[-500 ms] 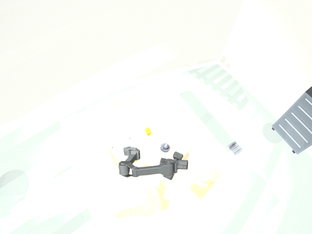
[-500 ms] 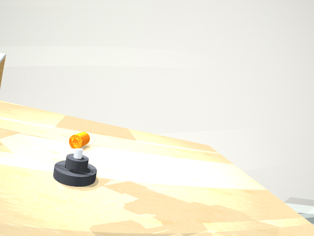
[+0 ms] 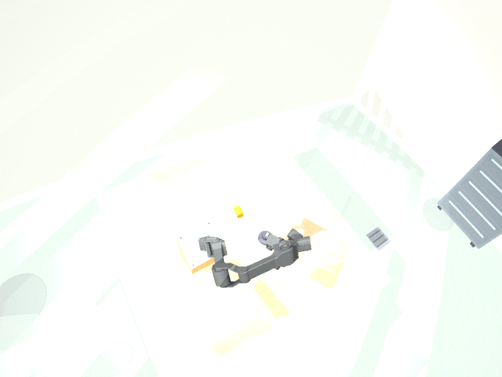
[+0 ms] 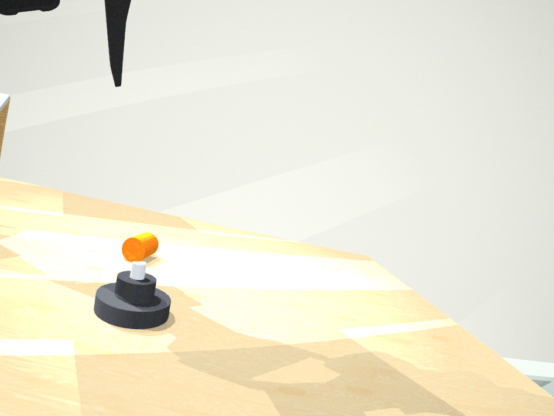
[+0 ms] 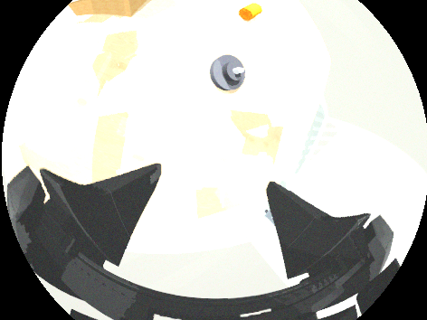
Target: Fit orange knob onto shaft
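Note:
The orange knob (image 3: 238, 211) (image 4: 140, 246) (image 5: 251, 12) lies on its side on the table, beyond the pedestal in the exterior view. The round dark pedestal (image 4: 132, 315) (image 5: 218, 74) stands upright on the table, partly covered by the arm in the top view. Its silver shaft (image 4: 138, 270) (image 5: 238, 70) points up, bare; its flat side cannot be made out. My gripper (image 5: 214, 174) is open and empty, well above the table. The pedestal and knob both lie ahead of the fingers in the wrist view. One finger hangs high above the pedestal in the exterior view. The knob's hole cannot be made out.
The arm (image 3: 261, 266) reaches from its base on top of a wooden box (image 3: 202, 265) (image 5: 109, 6). The table (image 4: 313, 313) has its edge at the right in the exterior view. A grey ribbed panel (image 3: 474, 198) stands far right in the top view.

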`<state>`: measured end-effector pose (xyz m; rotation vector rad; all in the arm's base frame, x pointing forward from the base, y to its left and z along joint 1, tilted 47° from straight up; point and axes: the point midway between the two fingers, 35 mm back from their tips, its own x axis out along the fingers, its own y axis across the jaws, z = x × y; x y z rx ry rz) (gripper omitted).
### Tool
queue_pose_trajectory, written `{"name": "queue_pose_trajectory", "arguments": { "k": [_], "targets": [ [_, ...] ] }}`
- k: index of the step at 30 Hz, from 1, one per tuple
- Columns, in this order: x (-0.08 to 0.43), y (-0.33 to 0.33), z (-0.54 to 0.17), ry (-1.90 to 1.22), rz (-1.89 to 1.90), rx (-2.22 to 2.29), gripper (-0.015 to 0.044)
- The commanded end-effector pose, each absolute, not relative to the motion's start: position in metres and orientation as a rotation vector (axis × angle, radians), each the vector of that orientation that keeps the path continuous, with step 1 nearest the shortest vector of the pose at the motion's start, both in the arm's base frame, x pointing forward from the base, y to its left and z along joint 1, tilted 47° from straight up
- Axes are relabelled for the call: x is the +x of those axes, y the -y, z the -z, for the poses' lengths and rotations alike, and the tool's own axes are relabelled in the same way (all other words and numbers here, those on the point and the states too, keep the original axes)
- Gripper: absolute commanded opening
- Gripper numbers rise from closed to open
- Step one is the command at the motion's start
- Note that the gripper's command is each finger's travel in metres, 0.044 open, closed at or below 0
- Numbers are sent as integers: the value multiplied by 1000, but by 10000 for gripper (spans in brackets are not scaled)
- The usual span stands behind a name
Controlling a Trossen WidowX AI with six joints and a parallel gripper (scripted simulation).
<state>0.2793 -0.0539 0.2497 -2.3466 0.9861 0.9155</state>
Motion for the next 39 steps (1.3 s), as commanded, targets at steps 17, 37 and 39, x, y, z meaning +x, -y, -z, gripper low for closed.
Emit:
{"name": "queue_pose_trajectory", "arguments": {
  "k": [17, 37, 39],
  "targets": [
    [339, -95, -16, -1398, -857, -1867, 440],
    [279, -129, 111, -1591, -573, -1829, 440],
    [281, -125, 115, -1591, -573, -1829, 440]
  ]
}}
